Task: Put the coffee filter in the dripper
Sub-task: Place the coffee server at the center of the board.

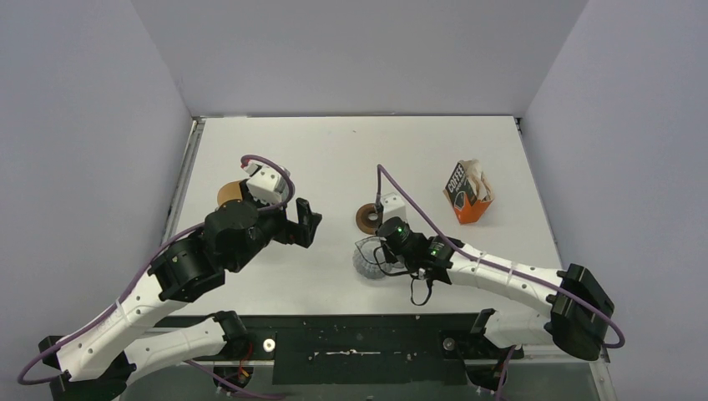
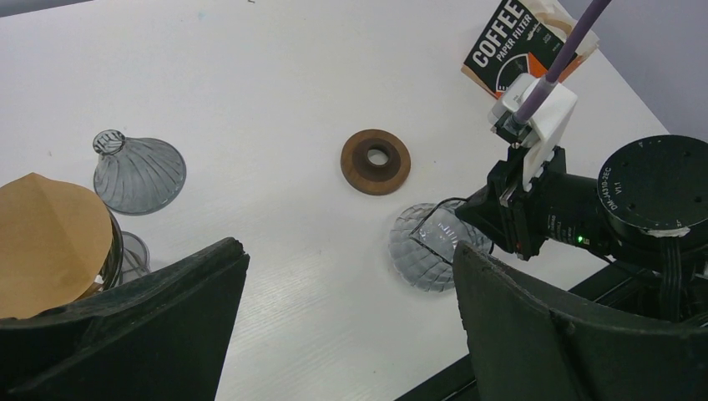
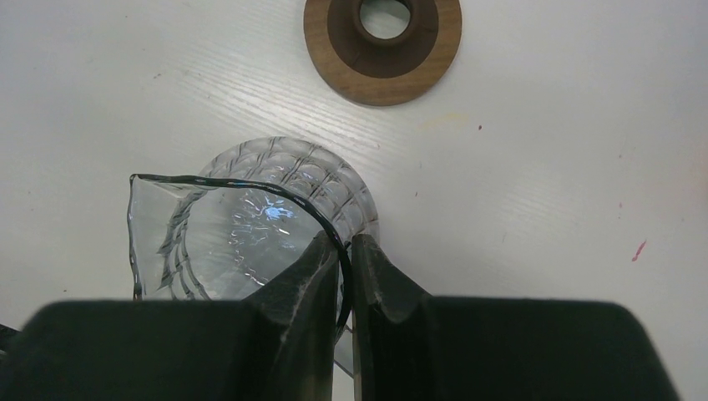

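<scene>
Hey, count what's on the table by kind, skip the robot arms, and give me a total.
Smoky grey cone dripper: 1
Tan paper filter: 1
Clear glass vessels: 2 (patterned jug, vessel under the tan filter)
Brown ring: 1
Coffee filter box: 1
Total: 6

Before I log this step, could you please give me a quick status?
Left pincer open, empty. Right pincer shut on jug rim. Coffee filter in its pack, untouched. Brown ring beside jug.
</scene>
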Available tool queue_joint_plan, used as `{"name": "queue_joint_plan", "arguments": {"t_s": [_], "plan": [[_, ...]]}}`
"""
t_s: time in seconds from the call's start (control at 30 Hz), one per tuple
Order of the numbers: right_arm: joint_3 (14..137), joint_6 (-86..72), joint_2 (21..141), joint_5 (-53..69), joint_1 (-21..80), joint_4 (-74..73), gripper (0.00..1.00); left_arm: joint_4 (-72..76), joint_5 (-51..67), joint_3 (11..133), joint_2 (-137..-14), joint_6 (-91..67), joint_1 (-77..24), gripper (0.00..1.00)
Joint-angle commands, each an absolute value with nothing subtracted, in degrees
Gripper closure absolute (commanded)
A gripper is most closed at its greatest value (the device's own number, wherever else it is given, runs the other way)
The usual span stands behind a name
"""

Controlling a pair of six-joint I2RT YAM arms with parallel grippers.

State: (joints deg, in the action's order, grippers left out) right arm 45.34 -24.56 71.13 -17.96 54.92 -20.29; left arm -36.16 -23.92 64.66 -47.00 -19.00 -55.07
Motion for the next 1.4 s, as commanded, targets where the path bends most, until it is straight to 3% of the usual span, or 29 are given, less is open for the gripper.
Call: {"name": "queue_joint_plan", "arguments": {"t_s": [0.0,0.57,0.83,1.37], "plan": [[43.25,-28.36,68.65,-21.18,55.95,-13.37,1.00,-32.78,-23.29,66.18,-47.08,-19.37,-54.93,0.09],[38.76,-32.02,68.47,-23.14,57.48,-11.59,1.00,-32.62,-22.94,66.71,-47.91,-18.99,-54.93,0.09],[39.33,-32.48,67.89,-23.99,58.24,-12.20,0.81,-32.22,-22.94,66.50,-48.02,-18.81,-54.93,0.09],[48.85,-30.41,65.81,-24.96,58.94,-15.90,0.63,-32.76,-23.67,66.18,-47.79,-18.11,-54.93,0.09]]}}
